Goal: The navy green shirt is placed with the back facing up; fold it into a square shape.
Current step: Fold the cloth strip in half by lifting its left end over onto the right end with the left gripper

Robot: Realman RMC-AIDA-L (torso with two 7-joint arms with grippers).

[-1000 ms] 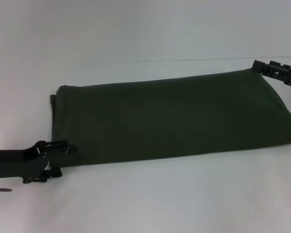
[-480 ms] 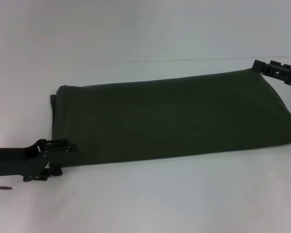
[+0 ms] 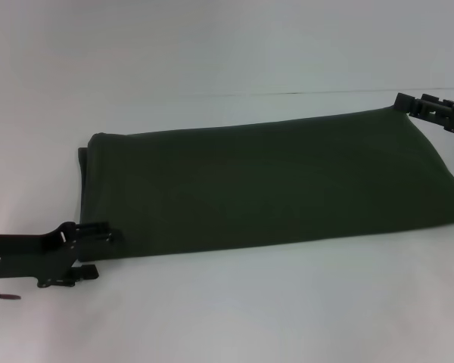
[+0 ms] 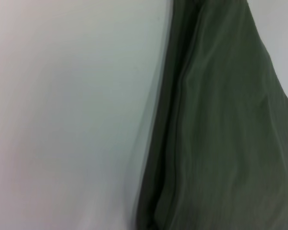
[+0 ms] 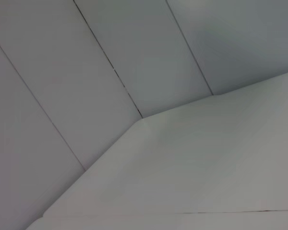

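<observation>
The navy green shirt (image 3: 272,181) lies flat on the white table as a long folded rectangle with its plain side up. It runs from the near left to the far right. My left gripper (image 3: 104,250) is at the shirt's near-left corner, open, with one finger at the cloth's edge and the other over the table. The left wrist view shows the shirt's layered folded edge (image 4: 221,120) beside bare table. My right gripper (image 3: 431,112) is at the far-right corner, its tip held well above the table.
The white table (image 3: 227,318) extends around the shirt, with bare surface in front and behind. A pale wall rises past the table's far edge (image 3: 303,93). The right wrist view holds only table surface (image 5: 192,177) and wall panels.
My left gripper has stayed still at the shirt's near-left corner. The shirt and my right gripper have not moved.
</observation>
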